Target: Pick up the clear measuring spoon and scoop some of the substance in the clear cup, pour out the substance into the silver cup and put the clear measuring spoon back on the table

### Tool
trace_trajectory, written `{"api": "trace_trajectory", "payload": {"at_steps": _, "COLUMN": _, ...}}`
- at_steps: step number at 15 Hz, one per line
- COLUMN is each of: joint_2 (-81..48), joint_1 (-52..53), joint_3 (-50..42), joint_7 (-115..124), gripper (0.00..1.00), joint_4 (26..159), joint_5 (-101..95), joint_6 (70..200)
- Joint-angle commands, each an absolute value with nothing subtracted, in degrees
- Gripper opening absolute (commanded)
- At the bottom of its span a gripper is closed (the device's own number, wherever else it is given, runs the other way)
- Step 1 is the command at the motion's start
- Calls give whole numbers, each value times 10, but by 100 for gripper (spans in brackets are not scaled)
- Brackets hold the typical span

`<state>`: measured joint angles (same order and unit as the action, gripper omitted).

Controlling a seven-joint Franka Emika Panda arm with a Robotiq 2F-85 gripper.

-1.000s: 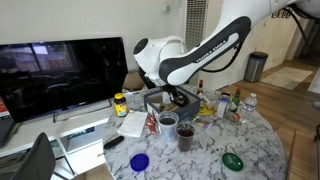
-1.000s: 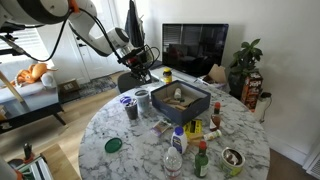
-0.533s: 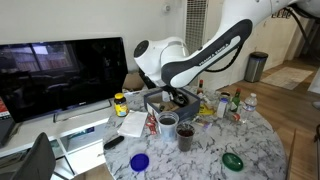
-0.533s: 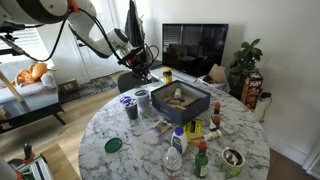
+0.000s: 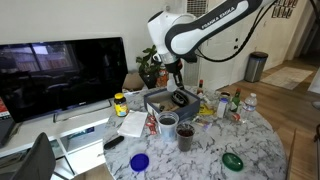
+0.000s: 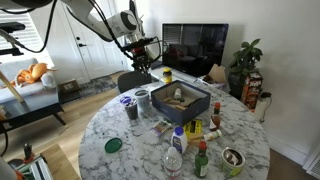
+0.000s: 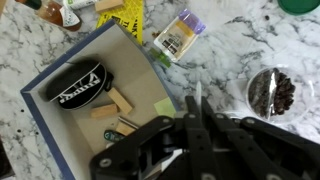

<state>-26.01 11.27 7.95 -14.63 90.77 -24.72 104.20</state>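
- Exterior view: gripper (image 5: 172, 78) hangs high above table (image 5: 255, 150). Silver cup (image 5: 168, 122) and clear cup (image 5: 185, 136) sit nearer, well below. Jaw state unreadable here.
- Exterior view: gripper (image 6: 141, 65) up just left of centre. Clear cup (image 6: 131, 111) just beside silver cup (image 6: 142, 98), on near side.
- Wrist view: gripper (image 7: 196, 105) over box (image 7: 70, 58), jaws drawn together. Clear measuring spoon is pinched between them.
- Clear cup (image 7: 250, 95) lies right of jaws, apart from them, dark substance (image 7: 272, 93) inside.
- Likely best: shift right, centre over cup mouth, descend slowly, clear of rim.
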Motion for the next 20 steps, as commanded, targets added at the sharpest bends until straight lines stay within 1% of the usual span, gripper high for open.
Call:
{"api": "trace_trajectory", "payload": {"at_steps": 1, "joint_2": -199, "joint_1": 63, "joint_3": 96, "joint_7": -245, "gripper": 1, "joint_4": 972, "joint_5": -148, "joint_6": 1052}}
{"api": "trace_trajectory", "payload": {"at_steps": 7, "joint_2": -144, "joint_1": 11, "joint_3": 101, "joint_7": -393, "gripper": 1, "joint_4": 1052, "joint_5": 13, "joint_6": 1035}}
{"api": "trace_trajectory", "payload": {"at_steps": 11, "joint_2": -129, "joint_1": -5, "joint_3": 92, "joint_7": -466, "gripper": 1, "joint_4": 1099, "joint_5": 102, "joint_6": 981}}
{"api": "trace_trajectory", "payload": {"at_steps": 12, "joint_2": -156, "joint_1": 13, "joint_3": 85, "joint_7": -430, "gripper": 1, "joint_4": 1057, "joint_5": 63, "joint_6": 998}}
{"api": "trace_trajectory", "payload": {"at_steps": 13, "joint_2": -155, "joint_1": 12, "joint_3": 84, "joint_7": -435, "gripper": 6, "joint_4": 1062, "joint_5": 67, "joint_6": 995}}
{"api": "trace_trajectory", "payload": {"at_steps": 18, "joint_2": -155, "joint_1": 13, "joint_3": 84, "joint_7": -434, "gripper": 6, "joint_4": 1055, "joint_5": 67, "joint_6": 995}}
{"api": "trace_trajectory", "payload": {"at_steps": 19, "joint_2": -150, "joint_1": 12, "joint_3": 89, "joint_7": -458, "gripper": 1, "joint_4": 1056, "joint_5": 74, "joint_6": 986}}
{"api": "trace_trajectory", "payload": {"at_steps": 20, "joint_2": -168, "joint_1": 5, "joint_3": 91, "joint_7": -477, "gripper": 1, "joint_4": 1039, "joint_5": 93, "joint_6": 962}}
